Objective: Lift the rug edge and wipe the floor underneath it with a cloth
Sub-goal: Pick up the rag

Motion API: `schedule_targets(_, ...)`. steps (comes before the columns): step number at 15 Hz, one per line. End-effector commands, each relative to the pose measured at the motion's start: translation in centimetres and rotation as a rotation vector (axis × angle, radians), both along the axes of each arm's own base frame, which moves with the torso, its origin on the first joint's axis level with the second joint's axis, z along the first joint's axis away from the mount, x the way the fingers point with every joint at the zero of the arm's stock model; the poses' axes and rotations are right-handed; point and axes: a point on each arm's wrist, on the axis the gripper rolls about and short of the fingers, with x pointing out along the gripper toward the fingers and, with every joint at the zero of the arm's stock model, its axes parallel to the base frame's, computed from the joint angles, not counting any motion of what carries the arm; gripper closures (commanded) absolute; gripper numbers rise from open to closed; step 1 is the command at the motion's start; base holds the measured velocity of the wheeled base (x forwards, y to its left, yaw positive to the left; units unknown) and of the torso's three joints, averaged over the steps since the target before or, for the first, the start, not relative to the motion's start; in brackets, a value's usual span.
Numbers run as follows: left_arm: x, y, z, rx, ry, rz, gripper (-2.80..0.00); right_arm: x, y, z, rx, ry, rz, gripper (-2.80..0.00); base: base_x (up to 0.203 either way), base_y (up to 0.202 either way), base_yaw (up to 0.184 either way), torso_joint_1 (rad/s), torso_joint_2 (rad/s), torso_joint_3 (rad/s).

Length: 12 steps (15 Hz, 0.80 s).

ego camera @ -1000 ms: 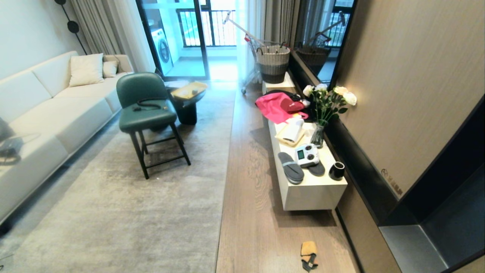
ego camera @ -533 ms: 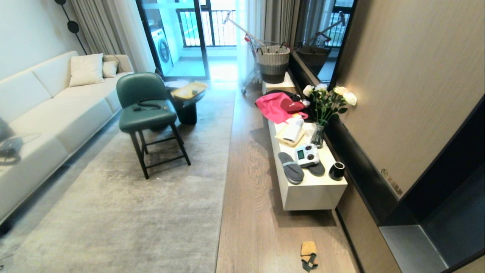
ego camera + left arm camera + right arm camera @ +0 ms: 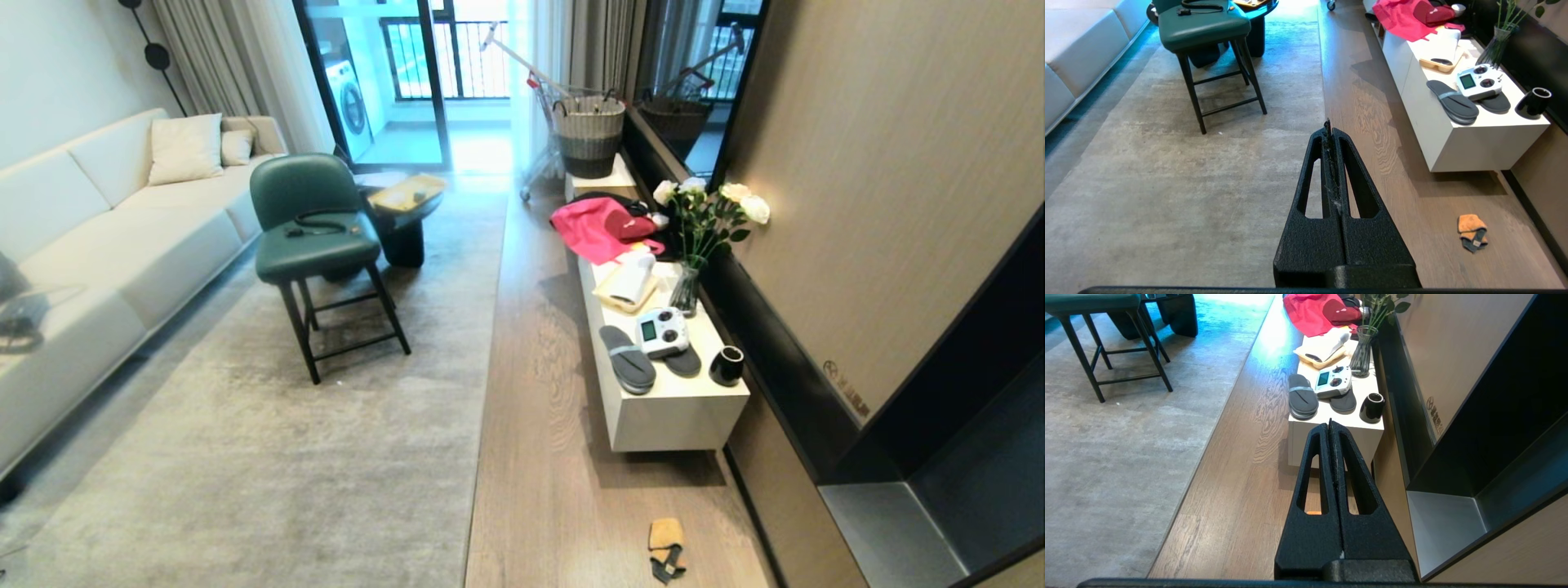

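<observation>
**Cloth location before pickup**

Head view: cloth [image 3: 666, 549] lies on floor [image 3: 539, 457], lower centre, right of rug edge [image 3: 480, 425].

Left wrist view: left gripper [image 3: 1329, 130] clenched, empty; cloth at lower right.

Right wrist view: right gripper [image 3: 1330, 428] clenched, empty; probably nearer.

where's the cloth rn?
Head view, bottom right of centre: the cloth lies on the floor, in front of the white cabinet, right of the rug edge.

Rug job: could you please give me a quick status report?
Left gripper and right gripper shut, empty. Orange-yellow fluffy cloth on wood-grain floor; grey-beige rug edge flat. Nothing between them.
</observation>
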Motion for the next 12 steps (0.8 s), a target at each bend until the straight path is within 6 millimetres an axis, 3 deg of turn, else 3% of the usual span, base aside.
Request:
schedule_targets(1,0.0,0.0,0.0,0.0,0.0,0.0,0.0,0.01,0.0,0.0,-0.001,0.002,0.001,0.0,0.0,0.0,0.0,-0.11,0.3,0.159)
schedule_targets(12,0.0,0.0,0.0,0.0,0.0,0.0,0.0,0.01,0.0,-0.01,0.002,0.002,0.001,0.0,0.0,0.0,0.0,-0.13,0.31,0.177)
